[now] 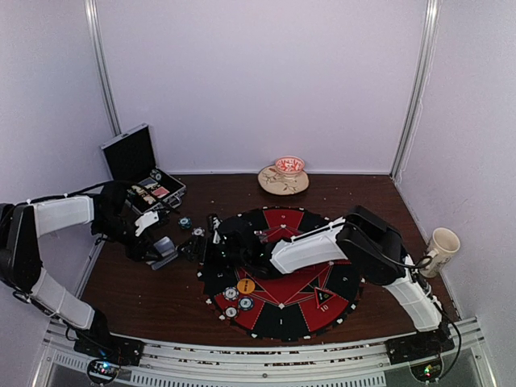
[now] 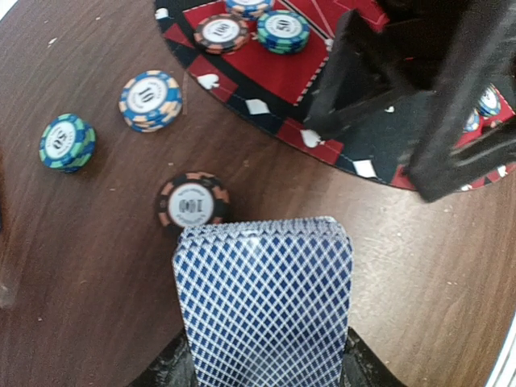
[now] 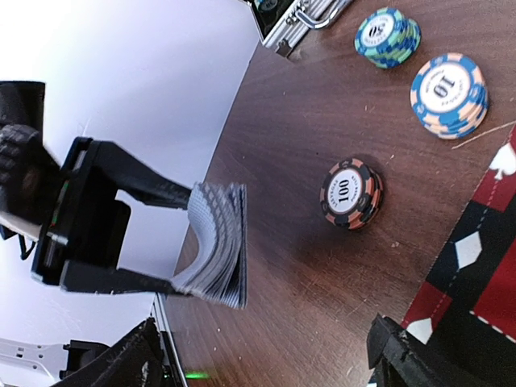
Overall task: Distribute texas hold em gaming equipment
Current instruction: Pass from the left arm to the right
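In the left wrist view, the deck of playing cards [image 2: 264, 306] is nearest the lens, its blue lattice back facing the camera. The left tool [image 2: 264, 369] clamps it from both sides. Just past the deck's far edge a black-and-orange chip stack [image 2: 192, 203] rests on the brown tabletop [image 2: 72, 274]. A blue-and-orange stack [image 2: 151, 100] and a blue-and-green stack [image 2: 67, 143] lie farther off. The right tool [image 2: 372, 157] hangs at the edge of the red-and-black mat [image 2: 266, 81], its fingers spread wide with nothing between them.

In the right wrist view, that tool's own fingers sit far apart at the bottom corners. Opposite, the left tool grips the slightly bowed deck near the black-and-orange stack; I cannot tell whether the cards touch the tabletop.

In the top view, both tools meet at the mat's left edge. More chips [image 1: 231, 293] lie on the mat, and the open case [image 1: 133, 157] stands behind.
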{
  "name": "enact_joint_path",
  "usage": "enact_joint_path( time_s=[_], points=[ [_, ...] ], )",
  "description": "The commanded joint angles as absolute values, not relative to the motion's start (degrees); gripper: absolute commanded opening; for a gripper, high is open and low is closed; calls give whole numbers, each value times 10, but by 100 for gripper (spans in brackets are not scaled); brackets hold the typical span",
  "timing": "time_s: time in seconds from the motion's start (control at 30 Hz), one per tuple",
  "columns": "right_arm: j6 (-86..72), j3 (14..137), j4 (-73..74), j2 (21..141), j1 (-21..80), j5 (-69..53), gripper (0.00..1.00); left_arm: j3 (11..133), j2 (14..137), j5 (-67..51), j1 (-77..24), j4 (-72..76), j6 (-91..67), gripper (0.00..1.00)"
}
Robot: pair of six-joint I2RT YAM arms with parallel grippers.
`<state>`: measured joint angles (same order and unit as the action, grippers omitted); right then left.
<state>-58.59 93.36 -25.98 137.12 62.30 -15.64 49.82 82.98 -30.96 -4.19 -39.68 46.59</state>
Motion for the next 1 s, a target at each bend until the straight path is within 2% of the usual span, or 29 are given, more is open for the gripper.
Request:
enact_joint_path(
  time_s=[0.0, 0.6, 0.7, 0.97],
  points=[
    [-629, 966, -307, 1401, 625, -186, 89, 472, 802, -342, -51, -399, 482, 50],
    [-672, 1056, -310, 1473, 648, -242, 79, 412, 747, -362, -76, -395, 485, 51],
    [-678, 1061, -311, 1478, 650, -248, 74, 404, 742, -356, -83, -387, 480, 52],
    [-692, 1056, -317, 1481, 651, -252, 51, 395, 744, -348, -89, -376, 478, 52]
  ],
)
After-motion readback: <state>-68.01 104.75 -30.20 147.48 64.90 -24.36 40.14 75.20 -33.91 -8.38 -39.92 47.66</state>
